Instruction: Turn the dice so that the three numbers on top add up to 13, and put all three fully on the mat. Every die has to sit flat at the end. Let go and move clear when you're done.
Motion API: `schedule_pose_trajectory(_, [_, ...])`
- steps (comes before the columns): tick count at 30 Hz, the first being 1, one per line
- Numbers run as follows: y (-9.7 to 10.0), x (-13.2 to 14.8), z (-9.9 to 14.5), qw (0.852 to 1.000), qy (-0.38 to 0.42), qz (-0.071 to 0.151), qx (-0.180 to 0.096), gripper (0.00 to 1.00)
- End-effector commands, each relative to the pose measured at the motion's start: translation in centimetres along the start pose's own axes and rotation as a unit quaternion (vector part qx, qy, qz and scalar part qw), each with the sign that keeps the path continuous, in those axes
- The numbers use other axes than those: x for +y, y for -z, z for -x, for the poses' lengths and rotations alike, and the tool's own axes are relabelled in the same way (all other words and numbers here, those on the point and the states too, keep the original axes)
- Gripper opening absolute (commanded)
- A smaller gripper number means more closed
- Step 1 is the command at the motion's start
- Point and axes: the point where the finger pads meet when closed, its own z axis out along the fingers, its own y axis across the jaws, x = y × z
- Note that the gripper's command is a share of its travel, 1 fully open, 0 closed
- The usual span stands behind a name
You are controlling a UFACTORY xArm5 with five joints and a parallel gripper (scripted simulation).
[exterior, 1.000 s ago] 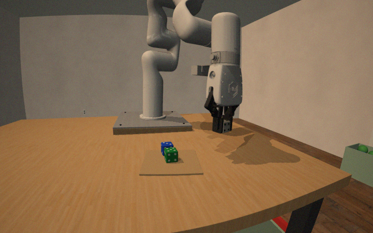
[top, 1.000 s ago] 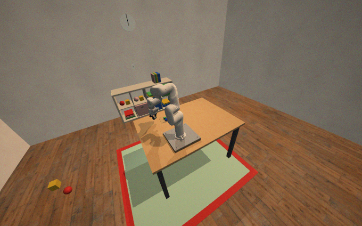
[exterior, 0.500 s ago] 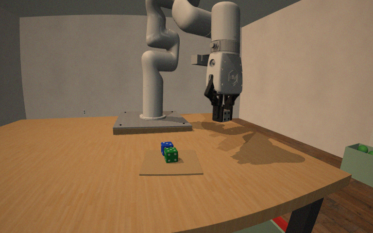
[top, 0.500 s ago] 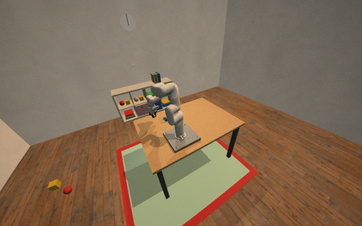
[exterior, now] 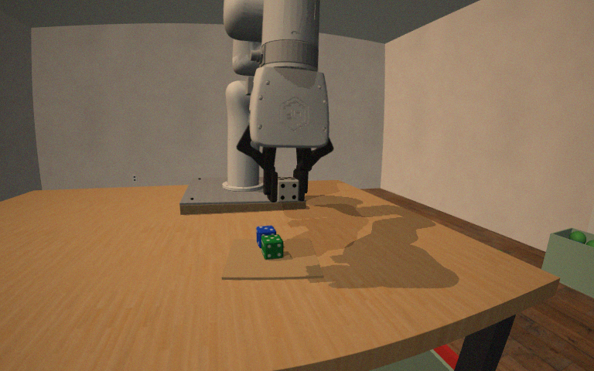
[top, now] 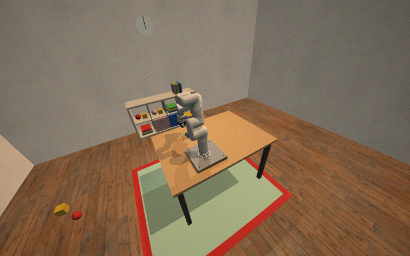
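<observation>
My gripper (exterior: pixel 287 189) is shut on a white die (exterior: pixel 288 188) and holds it in the air above the table, over the mat's far side. The face of the white die towards the exterior camera shows four pips. A tan mat (exterior: pixel 270 264) lies on the table. A green die (exterior: pixel 272 246) sits flat on the mat, and a blue die (exterior: pixel 265 233) sits right behind it, touching or nearly touching it. In the top view the gripper (top: pixel 182 124) hangs over the table's far end, and the dice (top: pixel 186 134) show only as small specks.
The arm's grey base plate (exterior: pixel 227 195) is bolted to the table behind the mat. A green bin (exterior: pixel 585 263) with green balls stands off the table at the right. A shelf (top: pixel 161 112) with coloured items stands behind the table.
</observation>
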Motion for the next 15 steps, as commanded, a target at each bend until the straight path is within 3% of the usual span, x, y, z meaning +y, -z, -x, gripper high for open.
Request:
schedule_pose_trajectory(1, [0.1, -1.14, 0.55, 1.0, -0.013, 0.0, -0.001, 0.27])
schedule_pose_trajectory(15, [-0.1, -1.13, 0.56, 1.0, -0.013, 0.0, -0.001, 0.27])
